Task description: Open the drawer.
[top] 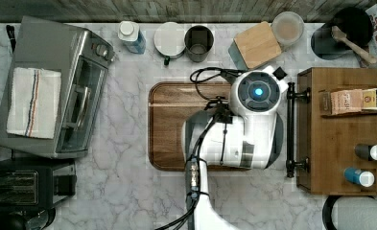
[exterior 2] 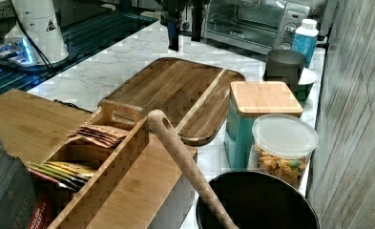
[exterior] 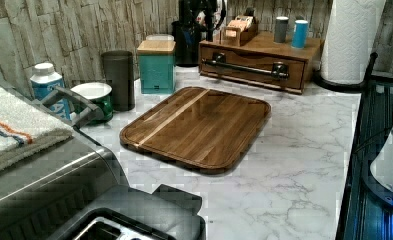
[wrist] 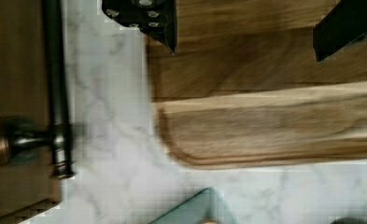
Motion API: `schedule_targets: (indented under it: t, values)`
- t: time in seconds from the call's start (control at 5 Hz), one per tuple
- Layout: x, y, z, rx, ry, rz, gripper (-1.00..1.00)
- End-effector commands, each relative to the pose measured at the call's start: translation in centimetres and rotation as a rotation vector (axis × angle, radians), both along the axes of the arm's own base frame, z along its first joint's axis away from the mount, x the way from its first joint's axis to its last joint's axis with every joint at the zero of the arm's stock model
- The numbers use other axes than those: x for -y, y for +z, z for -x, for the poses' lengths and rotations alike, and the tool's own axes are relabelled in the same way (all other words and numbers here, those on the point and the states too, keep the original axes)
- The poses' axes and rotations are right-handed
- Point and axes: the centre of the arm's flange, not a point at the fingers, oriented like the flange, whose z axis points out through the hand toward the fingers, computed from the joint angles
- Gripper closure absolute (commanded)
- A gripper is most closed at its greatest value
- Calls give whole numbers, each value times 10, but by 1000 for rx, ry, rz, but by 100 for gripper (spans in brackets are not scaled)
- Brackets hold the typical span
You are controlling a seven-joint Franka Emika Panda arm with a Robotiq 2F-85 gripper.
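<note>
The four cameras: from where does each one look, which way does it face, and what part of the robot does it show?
Top view: overhead, straight down on the counter; shows the arm beside the drawer.
Left view: low behind the toaster oven, facing the drawer front across the cutting board.
Right view: behind the cabinet, facing the toaster oven; the gripper hangs above the counter.
Wrist view: downward; open fingers, handle.
All four share the cutting board.
</note>
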Motion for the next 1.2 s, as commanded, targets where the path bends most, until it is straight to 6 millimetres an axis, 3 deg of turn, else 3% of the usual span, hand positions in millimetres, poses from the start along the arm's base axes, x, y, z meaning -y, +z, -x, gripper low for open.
schedule_targets:
  t: [0.2,0.4,0.8,1.2]
  values:
    - [91,-7,48,126,55,86,-100]
    - [103,-22,44,65,53,123,-100]
    - [147,-33,56,97,23,128,-100]
    - [155,-53,57,74,-9,108,-100]
